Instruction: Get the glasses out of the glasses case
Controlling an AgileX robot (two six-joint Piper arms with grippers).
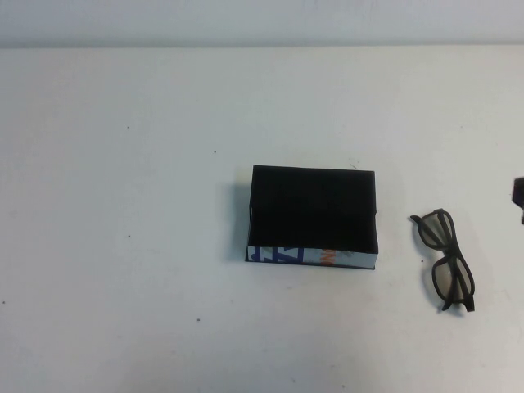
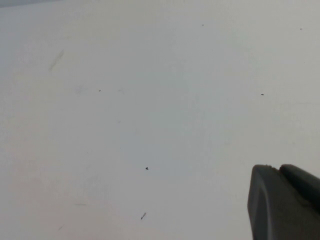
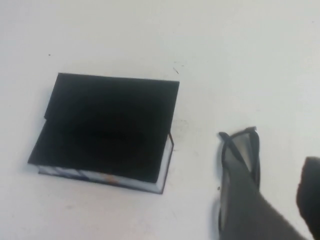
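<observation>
The glasses case [image 1: 313, 209] is a black box with a white front printed in blue and orange, lying mid-table; it also shows in the right wrist view [image 3: 107, 125]. The dark-framed glasses [image 1: 446, 260] lie folded on the table to its right, apart from it. My right gripper [image 3: 272, 165] is open and empty, moving in the air to the right of the glasses [image 3: 245, 142], one finger partly hiding them. Only a dark tip of it [image 1: 518, 196] shows at the high view's right edge. My left gripper [image 2: 275, 169] is shut and empty over bare table, out of the high view.
The white table [image 1: 123, 205] stretches all round the case, with a few small dark specks. Its back edge meets a pale wall [image 1: 262, 20].
</observation>
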